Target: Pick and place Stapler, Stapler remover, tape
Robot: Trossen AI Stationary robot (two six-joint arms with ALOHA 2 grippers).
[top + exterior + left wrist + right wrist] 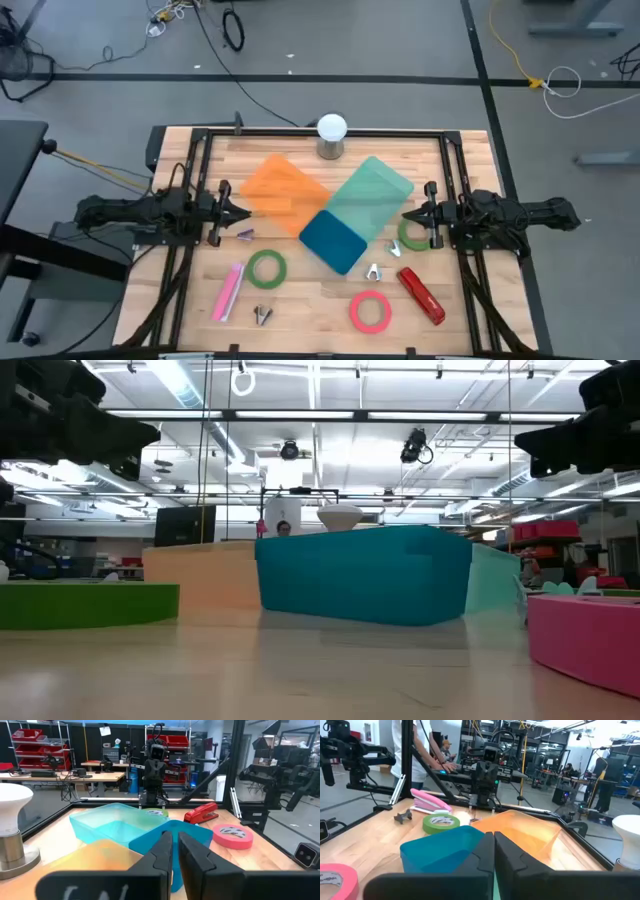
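A red stapler (421, 295) lies near the front right, and a pink stapler (228, 291) near the front left. Green tape rolls (413, 233) lie flat at the front left (267, 268) and by the right arm, and a pink-red roll (370, 311) lies at the front. Small staple removers (263, 314) (373, 271) lie on the wood. My left gripper (243, 213) is shut and empty at the table's left, beside the orange bin (285, 190). My right gripper (406, 213) is shut and empty at the right, beside the teal bin (370, 195).
A blue bin (333, 240) sits in the middle, overlapping the orange and teal bins. A white lamp-like post (331, 135) stands at the far edge. A small purple piece (245, 234) lies near my left gripper. A black frame rims the table.
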